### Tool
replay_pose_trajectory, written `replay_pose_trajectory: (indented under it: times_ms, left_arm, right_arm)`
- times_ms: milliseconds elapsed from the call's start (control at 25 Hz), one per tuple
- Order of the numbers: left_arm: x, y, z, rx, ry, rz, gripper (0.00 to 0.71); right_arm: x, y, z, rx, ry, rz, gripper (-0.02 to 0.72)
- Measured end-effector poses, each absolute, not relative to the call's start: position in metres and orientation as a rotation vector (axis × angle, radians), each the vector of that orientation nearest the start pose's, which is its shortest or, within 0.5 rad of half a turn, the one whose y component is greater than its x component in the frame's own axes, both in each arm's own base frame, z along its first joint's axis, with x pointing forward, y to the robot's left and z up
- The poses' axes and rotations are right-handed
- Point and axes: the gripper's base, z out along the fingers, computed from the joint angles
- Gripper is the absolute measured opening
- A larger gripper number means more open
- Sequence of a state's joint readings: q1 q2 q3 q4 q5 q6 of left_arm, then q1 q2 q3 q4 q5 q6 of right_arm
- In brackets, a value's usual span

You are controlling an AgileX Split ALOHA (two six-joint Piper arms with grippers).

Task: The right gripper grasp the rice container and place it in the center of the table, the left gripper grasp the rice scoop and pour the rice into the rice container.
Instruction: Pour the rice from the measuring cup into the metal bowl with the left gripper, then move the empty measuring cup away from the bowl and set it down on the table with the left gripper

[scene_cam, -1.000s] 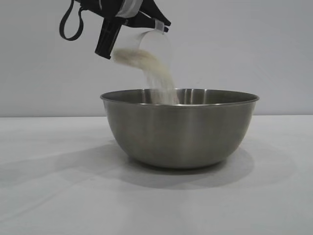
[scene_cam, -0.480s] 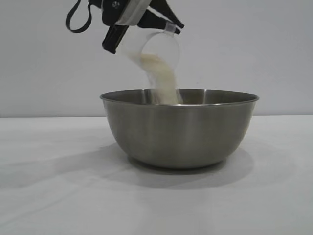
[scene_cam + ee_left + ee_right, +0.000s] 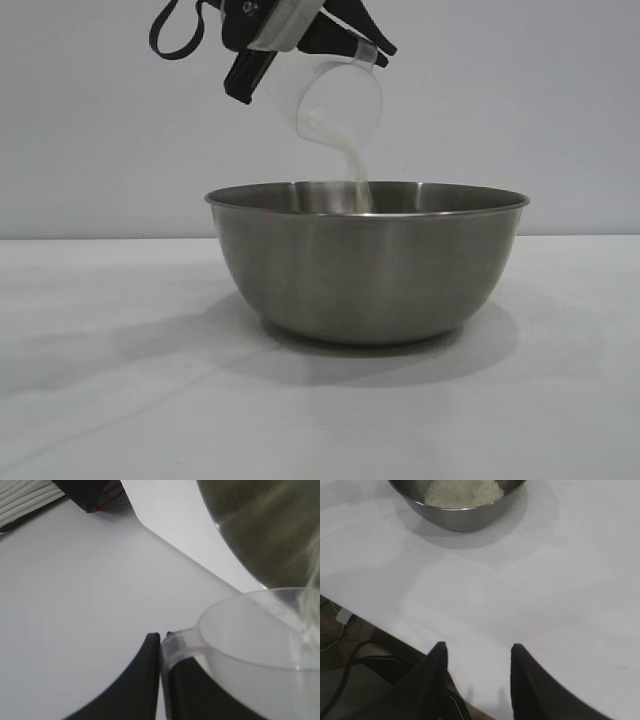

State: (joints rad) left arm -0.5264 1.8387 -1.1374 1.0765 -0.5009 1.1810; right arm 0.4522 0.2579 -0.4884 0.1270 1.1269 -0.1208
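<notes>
Pouring: left tool [image 3: 300, 40] pinches the scoop [image 3: 340, 100] by its handle, tilted above the bowl [image 3: 367, 262]; a thin rice [image 3: 357, 180] stream falls in. Bowl sits mid-tabletop [image 3: 120, 400], grains heaped inside. Right tool [image 3: 476, 672] idles near the tabletop edge, fingers apart, empty.

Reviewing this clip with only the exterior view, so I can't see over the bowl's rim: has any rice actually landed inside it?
Observer: Yes. The right wrist view shows a pale mound of rice lying in the rice container.
Operator: How is the scoop gripped?
Observer: The left wrist view shows the left gripper pinching the rice scoop by its little side handle, fingers closed on it.
Operator: Where is the right arm? It's out of my frame.
Observer: The right gripper hangs open and empty over the near edge of the table, well clear of the container.
</notes>
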Motion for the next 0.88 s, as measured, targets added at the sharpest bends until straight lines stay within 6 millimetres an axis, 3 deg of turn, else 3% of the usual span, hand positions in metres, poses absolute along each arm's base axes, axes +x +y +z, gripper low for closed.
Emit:
replay_pose_trajectory:
  times_ms: [200, 440, 560, 800, 880]
  left_arm:
    - [0.335, -0.237, 0.232, 1.826, 0.509, 0.471, 0.000]
    - [0.346, -0.227, 0.236, 1.446, 1.109, 0.088, 0.000]
    - [0.359, -0.206, 0.238, 1.236, 1.319, -0.037, 0.000]
    - [0.388, -0.138, 0.243, 0.828, 1.596, -0.165, 0.000]
    - [0.389, -0.118, 0.231, 0.773, 1.663, -0.158, 0.000]
  right_arm:
    - [0.023, 0.023, 0.266, -0.667, 2.299, 0.319, 0.249]
    - [0.023, 0.023, 0.266, -0.667, 2.299, 0.319, 0.249]
    - [0.023, 0.023, 0.266, -0.667, 2.299, 0.319, 0.249]
    - [0.023, 0.023, 0.266, -0.667, 2.299, 0.319, 0.249]
    - [0.023, 0.023, 0.266, -0.667, 2.299, 0.319, 0.249]
